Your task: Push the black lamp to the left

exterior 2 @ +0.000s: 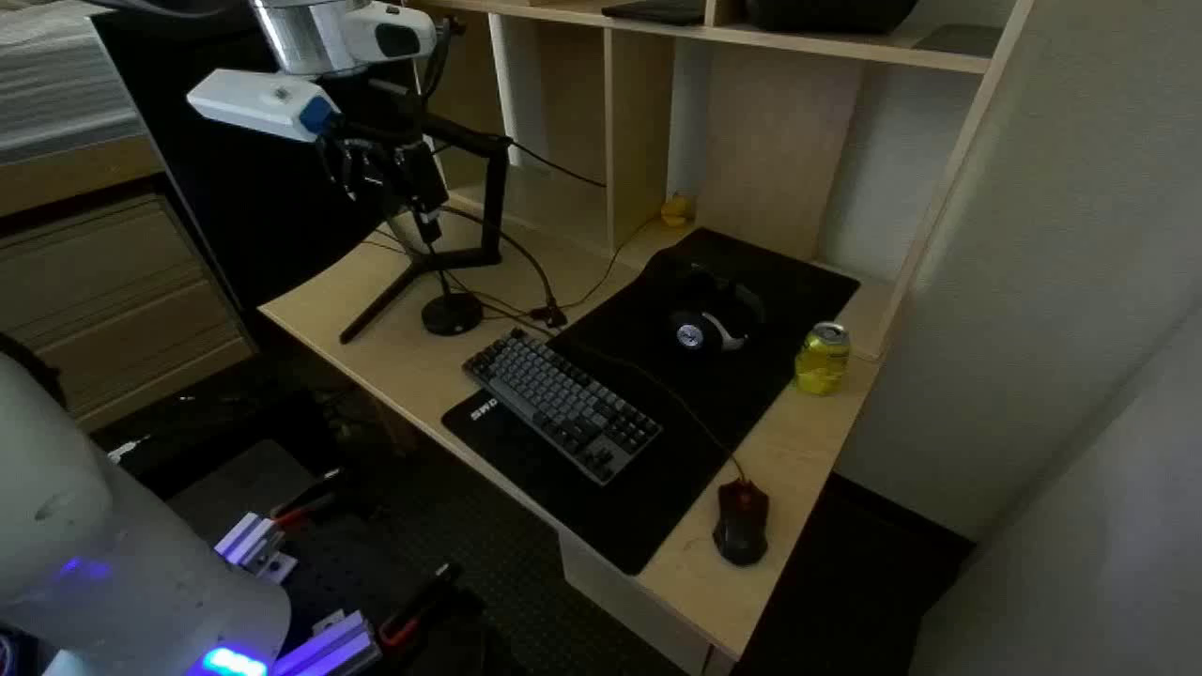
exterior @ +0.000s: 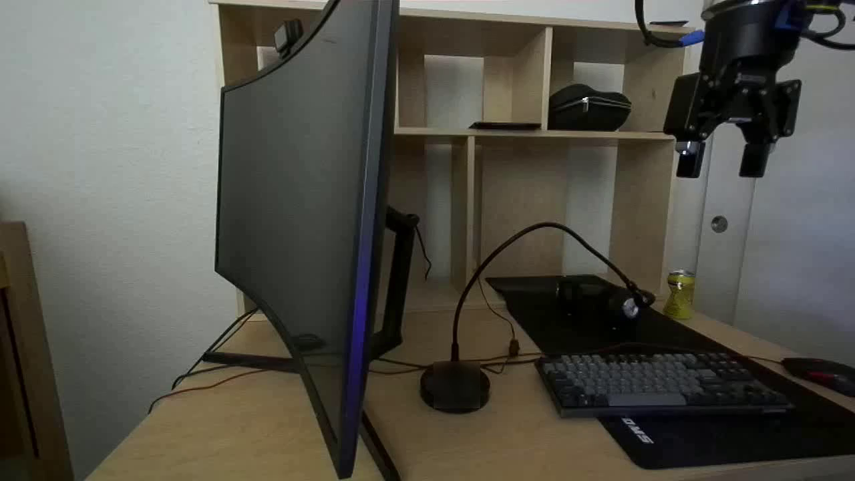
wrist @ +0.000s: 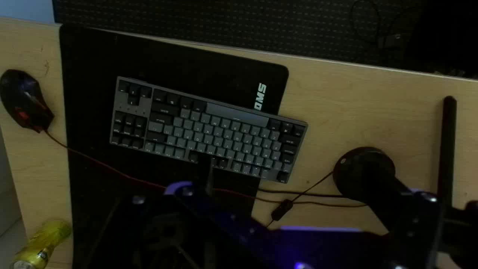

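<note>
The black lamp stands upright on the desk. Its round base is between the monitor stand and the keyboard, and its thin arm arches over toward the headphones. It also shows in an exterior view, with the upper arm partly hidden behind the gripper. In the wrist view the lamp base is partly covered by a finger. My gripper points down, open and empty, in the air above the lamp's height. It also shows in an exterior view. In the wrist view the gripper's fingers are wide apart.
A large curved monitor stands beside the lamp. The keyboard lies on a black desk mat. Headphones, a yellow can, a mouse and cables are on the desk. A wooden shelf rises behind.
</note>
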{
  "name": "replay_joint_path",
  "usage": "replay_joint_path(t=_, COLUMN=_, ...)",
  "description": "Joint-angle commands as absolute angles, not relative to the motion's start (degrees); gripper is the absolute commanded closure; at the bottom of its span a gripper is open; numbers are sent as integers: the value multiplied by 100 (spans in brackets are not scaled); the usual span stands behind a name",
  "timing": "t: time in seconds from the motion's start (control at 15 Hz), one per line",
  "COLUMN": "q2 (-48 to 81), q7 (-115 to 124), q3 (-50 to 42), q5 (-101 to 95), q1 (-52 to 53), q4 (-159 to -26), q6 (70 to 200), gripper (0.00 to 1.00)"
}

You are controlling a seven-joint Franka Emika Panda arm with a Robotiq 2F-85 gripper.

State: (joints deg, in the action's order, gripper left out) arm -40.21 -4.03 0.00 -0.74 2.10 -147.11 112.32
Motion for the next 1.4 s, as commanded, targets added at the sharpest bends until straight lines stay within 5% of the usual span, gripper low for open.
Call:
replay_joint_path(t=0.0, q2=-4019, q7=-401, q3=2, q5=-74, q1=210, q4=-14698, q6=11216, gripper=0)
replay_joint_path(t=0.4, q2=-4023, q7=964, q3=278, q5=338, q1=84, q4=-14616, q6=10624, gripper=0)
replay_joint_path(t=0.73, q2=-2533, q7=3069, q3=984, q5=947, q1=-34, q4=-12554, q6=10372, gripper=0)
replay_joint_path(t=0.8, q2=-3245, q7=2623, q3=885, q5=833, q1=126, q4=-13340, q6=10626, gripper=0)
replay_joint_path(t=1.33, q2=-1598, q7=3792, q3=486, q5=496, q1=-442, q4=-12615, q6=10527, gripper=0)
